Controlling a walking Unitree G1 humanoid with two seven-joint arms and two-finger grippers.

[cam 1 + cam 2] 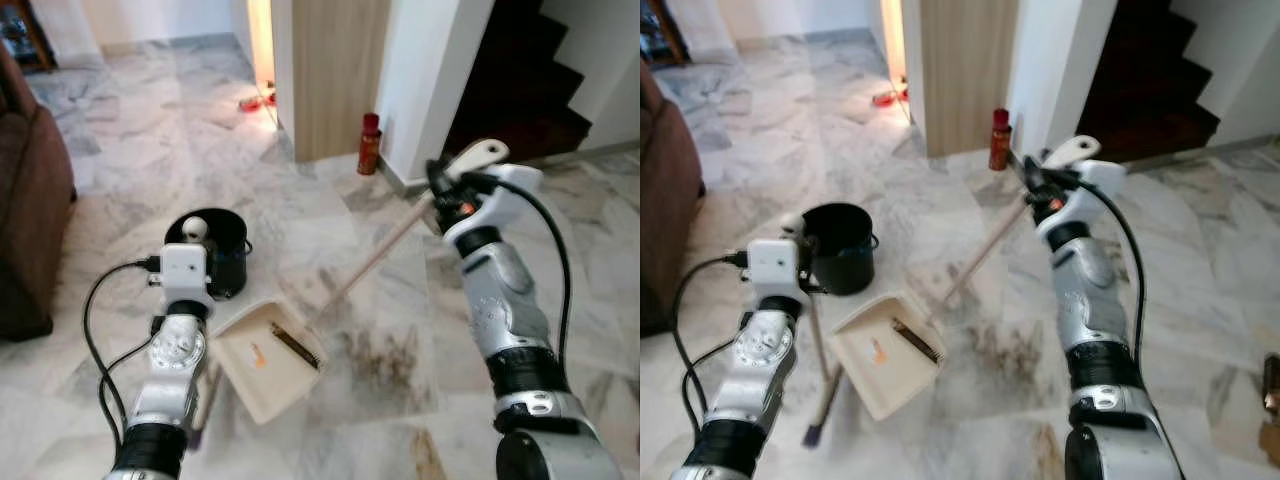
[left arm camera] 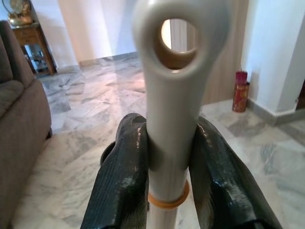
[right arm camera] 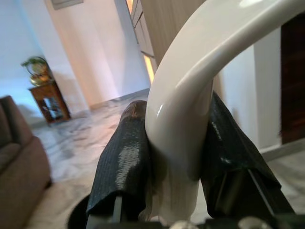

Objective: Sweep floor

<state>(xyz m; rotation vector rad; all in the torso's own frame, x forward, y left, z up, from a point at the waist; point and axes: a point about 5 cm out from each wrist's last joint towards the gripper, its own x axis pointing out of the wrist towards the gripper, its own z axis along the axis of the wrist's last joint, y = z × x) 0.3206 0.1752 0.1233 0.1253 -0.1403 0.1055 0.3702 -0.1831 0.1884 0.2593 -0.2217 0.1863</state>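
My left gripper (image 1: pixel 193 243) is shut on the cream top of the broom's long handle (image 2: pixel 172 100), its black fingers (image 2: pixel 122 177) pressing both sides below the hanging hole. The cream dustpan (image 1: pixel 262 372) lies tilted on the marble floor just right of that arm, with a small orange scrap (image 1: pixel 257 355) inside. My right gripper (image 1: pixel 447 190) is raised at the right and shut on the curved cream end of the dustpan handle (image 3: pixel 177 119). The dustpan stick (image 1: pixel 375 258) slants down to the left, and the broom's dark bristles (image 1: pixel 297 345) rest left of the dustpan.
A black pot-like bin (image 1: pixel 222 248) stands just behind the dustpan. A brown sofa (image 1: pixel 28 200) lies to the left, a red can (image 1: pixel 370 143) stands by the wooden panel, and dark stairs (image 1: pixel 530 80) rise at the back right. Dirty smudges (image 1: pixel 385 355) mark the floor right of the dustpan.
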